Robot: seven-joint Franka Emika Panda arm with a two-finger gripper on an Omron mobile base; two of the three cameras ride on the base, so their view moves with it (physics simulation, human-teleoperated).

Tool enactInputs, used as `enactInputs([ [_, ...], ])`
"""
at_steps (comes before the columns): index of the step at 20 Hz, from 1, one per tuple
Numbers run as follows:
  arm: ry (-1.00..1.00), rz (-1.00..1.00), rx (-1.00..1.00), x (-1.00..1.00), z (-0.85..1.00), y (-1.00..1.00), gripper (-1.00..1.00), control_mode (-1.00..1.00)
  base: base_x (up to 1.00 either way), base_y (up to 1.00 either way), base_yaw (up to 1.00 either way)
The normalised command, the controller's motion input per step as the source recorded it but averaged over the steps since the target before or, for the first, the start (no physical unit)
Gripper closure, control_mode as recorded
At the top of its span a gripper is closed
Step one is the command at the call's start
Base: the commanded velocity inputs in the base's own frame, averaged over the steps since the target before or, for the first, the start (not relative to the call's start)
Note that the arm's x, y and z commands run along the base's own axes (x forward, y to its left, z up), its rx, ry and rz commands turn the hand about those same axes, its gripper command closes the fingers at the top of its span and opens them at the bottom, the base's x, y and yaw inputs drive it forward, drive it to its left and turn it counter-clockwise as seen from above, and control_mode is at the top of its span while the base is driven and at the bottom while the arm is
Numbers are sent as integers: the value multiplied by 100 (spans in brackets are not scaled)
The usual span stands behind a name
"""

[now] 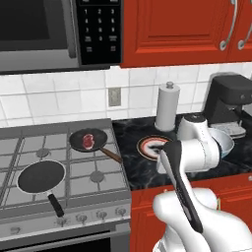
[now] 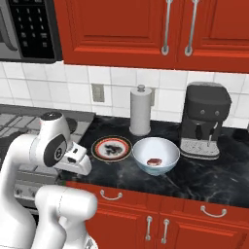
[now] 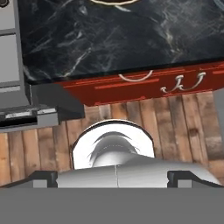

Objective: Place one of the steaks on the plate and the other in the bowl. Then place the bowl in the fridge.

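Note:
One steak [image 1: 88, 140] lies in the far black pan [image 1: 83, 141] on the stove. The other steak [image 2: 154, 161] rests inside the pale bowl [image 2: 156, 150] on the black counter, right of the red-rimmed plate [image 2: 112, 148], whose centre has a dark pattern. The plate [image 1: 150, 146] and bowl [image 1: 224, 141] are partly hidden behind my arm in the left base view. My gripper [image 3: 113, 177] is open and holds nothing; it hangs in front of the counter edge, pointing down at the floor, with the plate's rim [image 3: 111, 1] at the top of the hand view. The fridge is out of view.
An empty black pan [image 1: 41, 177] sits at the stove's front middle. A paper towel roll [image 2: 140, 111] and a black coffee machine [image 2: 206, 121] stand at the back of the counter. Red drawers with handles [image 3: 135, 78] lie below, over a wooden floor [image 3: 183, 127].

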Motion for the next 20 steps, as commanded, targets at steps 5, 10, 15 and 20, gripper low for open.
enactInputs([
  [5,0,0,0,0,0,0,-100,100,0,76,0],
  [10,0,0,0,0,0,0,-100,100,0,60,1],
  [15,0,0,0,0,0,0,-100,100,1,40,2],
  [20,0,1,0,34,0,9,-100,-100,0,0,0],
])
